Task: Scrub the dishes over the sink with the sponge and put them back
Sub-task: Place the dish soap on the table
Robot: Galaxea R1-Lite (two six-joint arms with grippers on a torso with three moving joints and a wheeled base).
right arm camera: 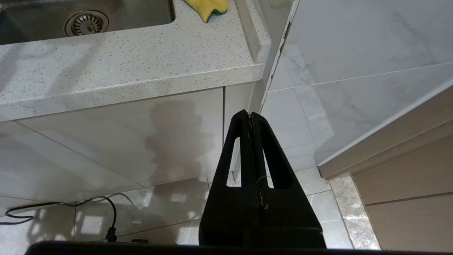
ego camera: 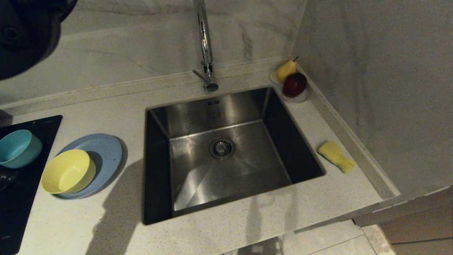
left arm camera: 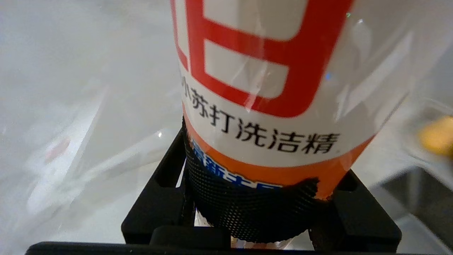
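Left gripper (left arm camera: 260, 212) is clamped partway round a dish-soap bottle (left arm camera: 262, 88), mesh-padded fingers (left arm camera: 170, 198) hugging its lower body, label facing the wrist camera — soap first, by my guess, before any scrubbing. Right gripper (right arm camera: 250, 117) hangs parked below the counter edge, fingers pressed together, empty. On the countertop (ego camera: 247, 219), the sponge (ego camera: 335, 156) waits right of the sink (ego camera: 226, 148); left of it, the yellow bowl (ego camera: 68, 171) sits on the blue plate (ego camera: 102, 152), with the teal bowl (ego camera: 17, 148) beside them, untouched.
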